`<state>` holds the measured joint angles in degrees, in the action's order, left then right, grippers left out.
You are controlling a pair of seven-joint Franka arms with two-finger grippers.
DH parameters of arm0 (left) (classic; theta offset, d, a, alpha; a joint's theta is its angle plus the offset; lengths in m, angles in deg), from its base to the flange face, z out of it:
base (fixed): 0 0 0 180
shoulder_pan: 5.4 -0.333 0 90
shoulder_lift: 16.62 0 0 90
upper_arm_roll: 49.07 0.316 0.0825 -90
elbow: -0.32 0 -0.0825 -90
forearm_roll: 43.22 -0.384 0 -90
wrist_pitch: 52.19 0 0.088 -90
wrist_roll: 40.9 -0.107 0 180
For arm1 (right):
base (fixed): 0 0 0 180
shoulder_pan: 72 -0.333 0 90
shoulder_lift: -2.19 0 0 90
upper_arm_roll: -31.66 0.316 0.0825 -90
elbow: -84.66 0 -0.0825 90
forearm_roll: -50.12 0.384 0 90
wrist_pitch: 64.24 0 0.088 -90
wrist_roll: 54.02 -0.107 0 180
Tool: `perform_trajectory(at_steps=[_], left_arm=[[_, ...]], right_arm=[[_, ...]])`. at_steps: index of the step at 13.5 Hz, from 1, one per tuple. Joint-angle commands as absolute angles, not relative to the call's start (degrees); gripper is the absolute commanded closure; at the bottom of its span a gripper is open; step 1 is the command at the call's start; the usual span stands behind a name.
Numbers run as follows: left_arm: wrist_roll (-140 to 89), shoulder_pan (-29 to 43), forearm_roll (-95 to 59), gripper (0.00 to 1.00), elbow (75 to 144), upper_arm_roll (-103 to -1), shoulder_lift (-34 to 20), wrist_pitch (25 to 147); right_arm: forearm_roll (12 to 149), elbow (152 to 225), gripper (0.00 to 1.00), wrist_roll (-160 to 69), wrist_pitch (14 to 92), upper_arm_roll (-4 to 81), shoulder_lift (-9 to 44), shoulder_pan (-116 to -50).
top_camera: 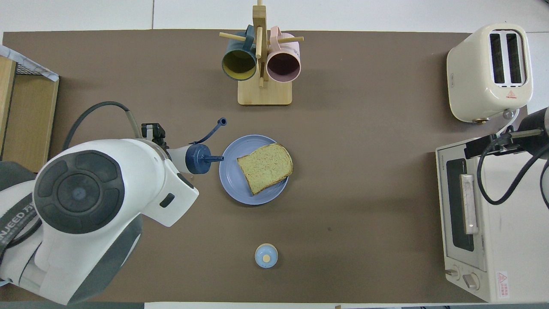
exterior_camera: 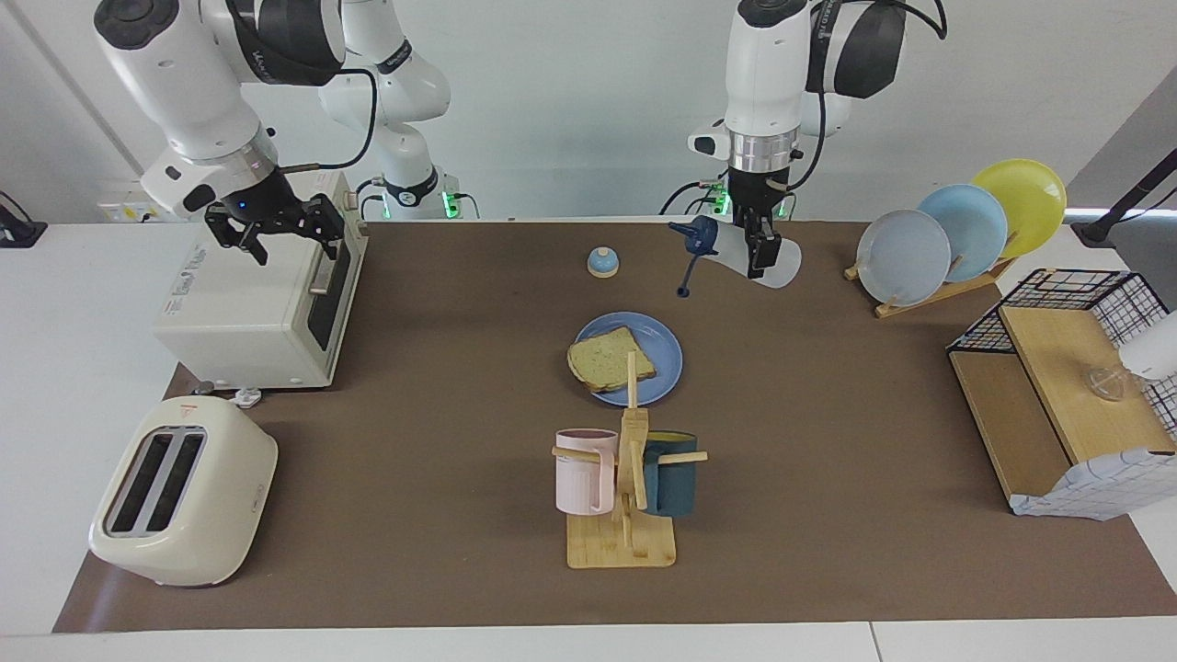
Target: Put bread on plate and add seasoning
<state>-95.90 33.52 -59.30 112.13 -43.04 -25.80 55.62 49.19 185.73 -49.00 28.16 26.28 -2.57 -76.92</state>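
Note:
The bread (exterior_camera: 610,359) (top_camera: 265,167) lies on the blue plate (exterior_camera: 664,342) (top_camera: 231,174) at the middle of the table. My left gripper (exterior_camera: 761,252) is shut on the seasoning (exterior_camera: 772,267) (top_camera: 188,157), a white bottle with a navy cap. It holds the bottle up in the air, tipped onto its side. Seen from overhead, the nozzle reaches the plate's rim on the left arm's side, and the loose cap dangles on its strap. My own arm hides the left gripper in the overhead view. My right gripper (exterior_camera: 274,232) hangs open and holds nothing, over the toaster oven (exterior_camera: 248,303).
A small blue dome (exterior_camera: 602,263) stands nearer to the robots than the plate. A mug tree (exterior_camera: 625,487) with two mugs stands farther out. A toaster (exterior_camera: 184,492) sits at the right arm's end. A plate rack (exterior_camera: 956,230) and a wire shelf (exterior_camera: 1067,386) are at the left arm's end.

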Motion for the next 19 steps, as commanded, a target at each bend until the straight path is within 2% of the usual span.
perform_trajectory(at_steps=[1, 7, 10, 19], left_arm=[[-91.63, 34.15, -65.08, 1.00, 110.44, -46.16, -24.97, 52.75], [-83.46, 34.24, -74.85, 1.00, 109.30, -53.28, -20.94, 49.15], [-79.15, 34.24, -80.12, 1.00, 107.03, -56.71, -16.11, 46.69], [-75.36, 42.32, -90.94, 1.00, 104.38, -57.25, -6.87, 40.01]], right_arm=[[48.10, 184.42, 0.00, -46.04, 27.34, 27.43, -2.12, -75.69], [48.18, 184.59, 0.00, -45.41, 25.68, 31.13, -2.55, -72.52], [48.18, 184.15, 0.00, -45.32, 27.16, 29.82, -2.29, -72.87], [49.06, 183.27, 0.00, -47.69, 27.25, 26.74, -1.68, -73.40]])
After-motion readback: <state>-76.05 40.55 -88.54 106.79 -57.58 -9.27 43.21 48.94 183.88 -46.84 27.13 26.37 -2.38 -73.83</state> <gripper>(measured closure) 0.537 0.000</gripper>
